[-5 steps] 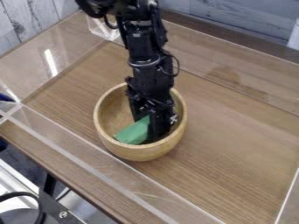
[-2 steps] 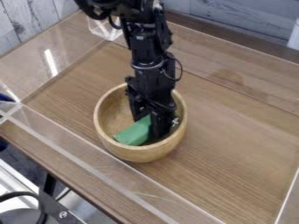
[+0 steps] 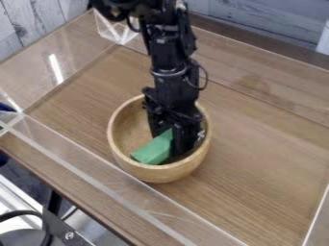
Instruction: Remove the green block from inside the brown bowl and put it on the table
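Observation:
The brown bowl [image 3: 123, 123] sits on the table [image 3: 257, 135] near the front acrylic wall. The green block [image 3: 153, 151] lies tilted inside it, its lower end toward the front-left of the bowl and its upper end under the fingers. My black gripper [image 3: 174, 135] reaches almost straight down into the bowl from the arm above. Its jaws are shut on the block's upper end, and the fingertips hide that end of the block.
Clear acrylic walls [image 3: 77, 183] edge the table at the front, left and back. Bare wood surface stretches to the right [image 3: 276, 178] and to the left [image 3: 71, 96] of the bowl.
The gripper and block have shifted slightly right and toward the front within the bowl, and the bowl nudged a little to the right with them. The jaws stayed shut.

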### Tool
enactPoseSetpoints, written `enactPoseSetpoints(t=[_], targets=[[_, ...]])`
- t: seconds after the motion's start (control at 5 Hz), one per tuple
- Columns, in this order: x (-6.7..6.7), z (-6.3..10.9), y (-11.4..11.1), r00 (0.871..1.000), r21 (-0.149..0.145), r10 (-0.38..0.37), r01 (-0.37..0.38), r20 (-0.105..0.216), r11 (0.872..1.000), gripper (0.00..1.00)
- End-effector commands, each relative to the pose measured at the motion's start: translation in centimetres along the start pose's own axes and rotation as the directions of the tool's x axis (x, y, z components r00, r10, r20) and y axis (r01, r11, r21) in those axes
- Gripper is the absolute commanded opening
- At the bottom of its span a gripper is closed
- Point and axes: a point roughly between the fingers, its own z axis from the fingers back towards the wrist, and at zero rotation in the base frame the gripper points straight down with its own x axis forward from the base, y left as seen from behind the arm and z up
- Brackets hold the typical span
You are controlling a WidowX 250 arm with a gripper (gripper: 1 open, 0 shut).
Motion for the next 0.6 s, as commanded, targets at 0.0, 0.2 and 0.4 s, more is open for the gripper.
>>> enactPoseSetpoints(t=[0.0, 0.2, 0.4], targets=[[1.5, 2.9, 0.6, 0.997, 0.030, 0.011, -0.013, 0.080, 0.999, 0.00], [1.7, 5.0, 1.3, 0.991, 0.040, 0.015, -0.021, 0.132, 0.999, 0.00], [1.9, 8.2, 2.4, 0.978, 0.061, 0.029, -0.043, 0.208, 0.997, 0.00]])
